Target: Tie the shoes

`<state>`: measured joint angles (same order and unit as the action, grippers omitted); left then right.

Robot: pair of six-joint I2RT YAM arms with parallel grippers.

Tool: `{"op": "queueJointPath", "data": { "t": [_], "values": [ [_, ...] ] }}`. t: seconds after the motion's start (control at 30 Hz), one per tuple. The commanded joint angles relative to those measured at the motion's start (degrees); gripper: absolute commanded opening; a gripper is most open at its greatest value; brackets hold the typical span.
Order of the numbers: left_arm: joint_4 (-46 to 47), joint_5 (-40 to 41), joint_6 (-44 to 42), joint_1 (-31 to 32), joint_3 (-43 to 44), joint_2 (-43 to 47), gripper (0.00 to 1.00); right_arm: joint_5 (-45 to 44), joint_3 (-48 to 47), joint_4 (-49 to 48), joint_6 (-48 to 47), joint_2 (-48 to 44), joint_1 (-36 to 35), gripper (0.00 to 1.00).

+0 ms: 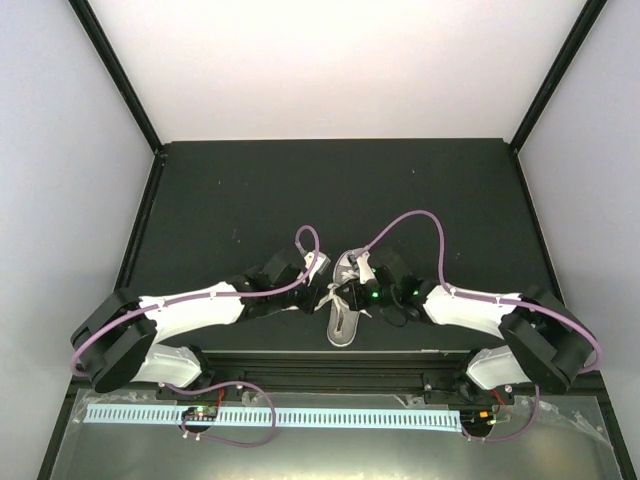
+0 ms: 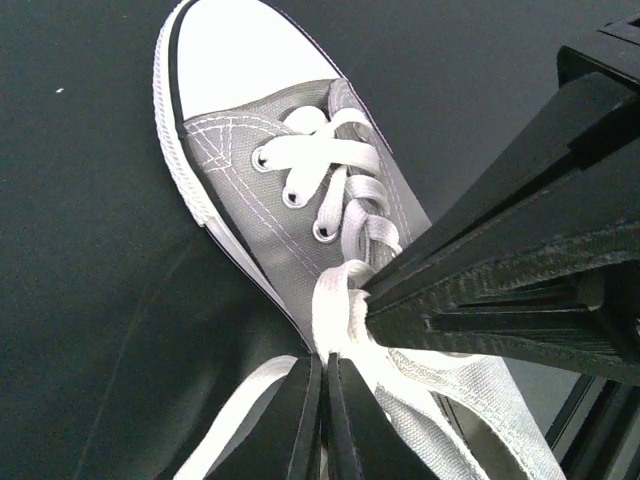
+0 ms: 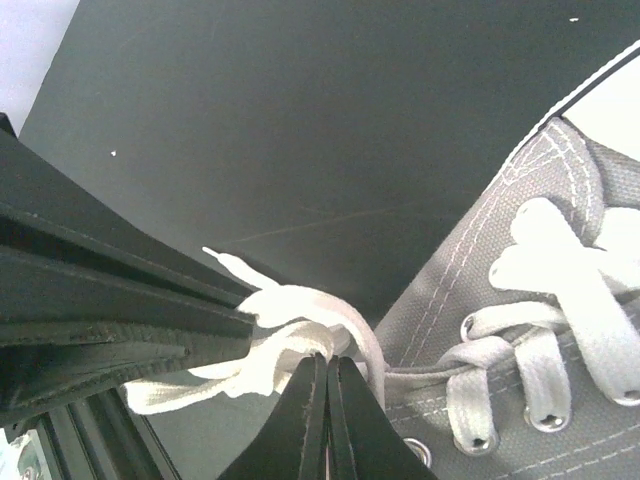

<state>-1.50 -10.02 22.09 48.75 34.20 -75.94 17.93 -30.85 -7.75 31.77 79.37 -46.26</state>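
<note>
There is 1 small grey sneaker (image 1: 341, 326) on the black table (image 1: 250, 190), lying near the front edge and midway between the 2 arms. Its long axis runs near to far. From the wrist views the white toe cap (image 2: 235, 50) seems to point away from the arm bases, with the heel end toward them. It sits upright on its white sole. The white laces (image 2: 335, 150) cross over the tongue, and on the left wrist view I count 3 metal eyelets (image 2: 293, 197) down 1 side of the upper. The 2 grippers meet right over the lacing, almost tip to tip. The left gripper (image 2: 323, 375) is clenched with its fingers pressed together, and a bunched white loop of lace lies at its tip. The right gripper (image 3: 327, 370) is clenched the same way, pinching lace just beside the upper, and loose lace (image 3: 285, 315) spills across to the other gripper's tip. 1 lace end (image 3: 225, 260) sticks out from the bunch at the grippers.
</note>
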Motion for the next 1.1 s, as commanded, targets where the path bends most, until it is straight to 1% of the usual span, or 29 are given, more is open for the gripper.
{"op": "queueJointPath", "data": {
  "t": [0.0,0.17,0.33,0.57,0.7,0.77,0.83,0.9,1.0,1.07],
  "values": [
    [1.8,3.0,0.5,0.7,-0.1,0.9,0.01,0.8,1.3,-0.4,-1.4,-1.4,-0.5,0.02],
    [4.0,2.8,0.2,1.2,-1.5,2.0,0.01,0.7,0.9,-0.8,-1.4,-0.4,-0.8,0.02],
    [6.6,-0.1,-1.8,2.1,-2.9,2.2,0.01,0.1,0.1,-1.6,-1.0,0.8,-0.8,0.02],
    [6.8,-0.8,-6.1,5.3,-2.8,2.2,0.02,-0.7,-0.6,-2.4,-0.6,2.6,-0.9,0.02],
    [5.2,0.4,-6.7,6.1,-2.6,2.1,0.03,-1.3,0.0,-3.1,-0.2,2.7,-0.8,0.02],
    [3.7,2.5,-6.0,6.1,-2.6,2.2,0.08,-1.6,0.6,-3.0,-0.2,2.4,-0.8,0.02],
    [2.1,5.1,-5.1,6.1,-2.6,3.1,0.17,-1.9,1.1,-2.9,-0.2,2.1,-0.8,0.02],
    [0.5,7.6,-3.8,5.9,-2.4,5.2,0.28,-2.3,1.5,-2.9,-0.1,1.8,-0.8,0.02],
    [-0.6,9.7,-1.6,5.5,-2.4,8.0,0.43,-2.5,2.2,-3.1,0.1,1.4,-0.8,0.02],
    [-1.0,10.7,0.8,4.9,-2.3,9.8,0.49,-2.5,2.4,-3.1,0.1,1.2,-0.8,0.02]
  ]
}}
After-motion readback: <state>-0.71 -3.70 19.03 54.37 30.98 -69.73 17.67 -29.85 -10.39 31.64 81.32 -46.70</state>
